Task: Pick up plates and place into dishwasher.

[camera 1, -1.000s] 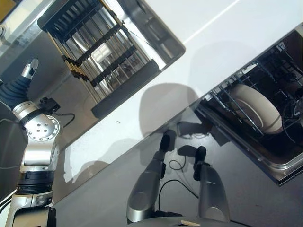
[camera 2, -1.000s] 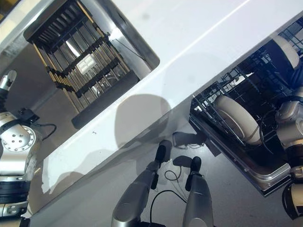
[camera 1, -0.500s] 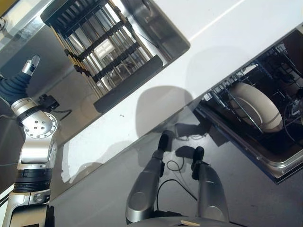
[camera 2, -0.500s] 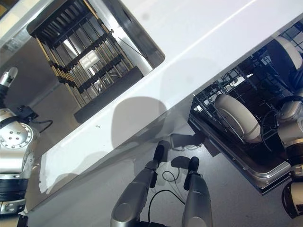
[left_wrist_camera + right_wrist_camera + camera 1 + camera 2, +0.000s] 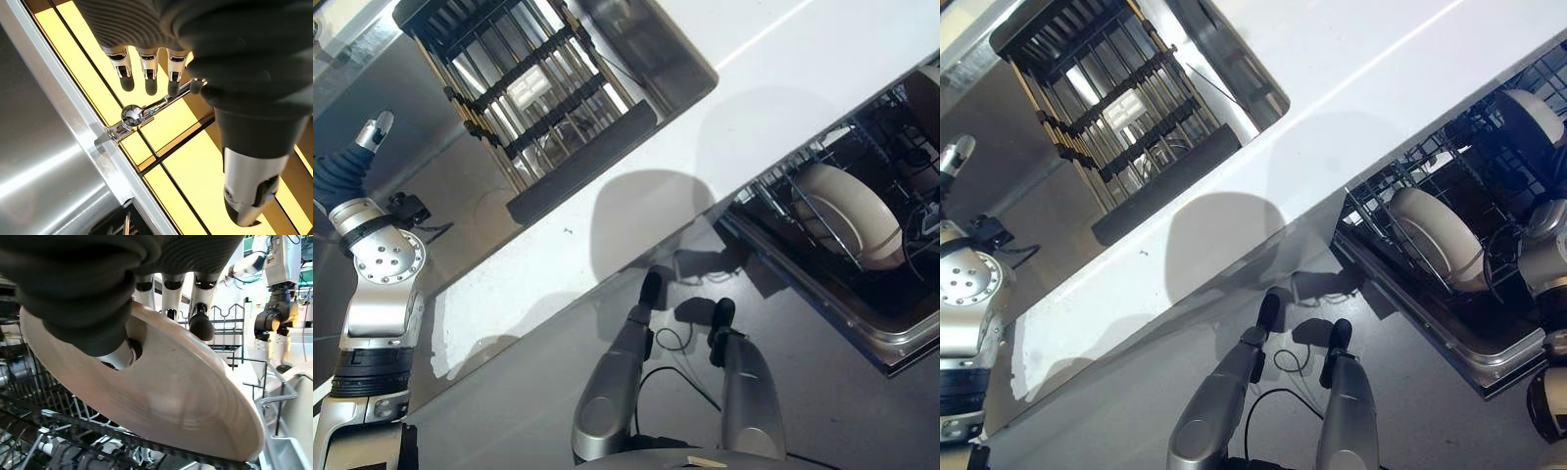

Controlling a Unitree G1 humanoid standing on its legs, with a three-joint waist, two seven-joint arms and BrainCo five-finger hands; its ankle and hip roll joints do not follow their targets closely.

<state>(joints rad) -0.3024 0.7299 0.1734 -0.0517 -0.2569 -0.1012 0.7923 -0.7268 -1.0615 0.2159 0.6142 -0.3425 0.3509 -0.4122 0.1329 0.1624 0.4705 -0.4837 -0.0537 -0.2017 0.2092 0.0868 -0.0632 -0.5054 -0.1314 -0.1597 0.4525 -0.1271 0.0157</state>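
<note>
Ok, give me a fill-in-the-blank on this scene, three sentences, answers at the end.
1. The right hand holds a ___ over the dishwasher rack.
2. The left hand has its fingers ___ and holds nothing.
3. In the eye views, another plate stands on edge in the ___.

Missing words: plate; open; rack
</note>
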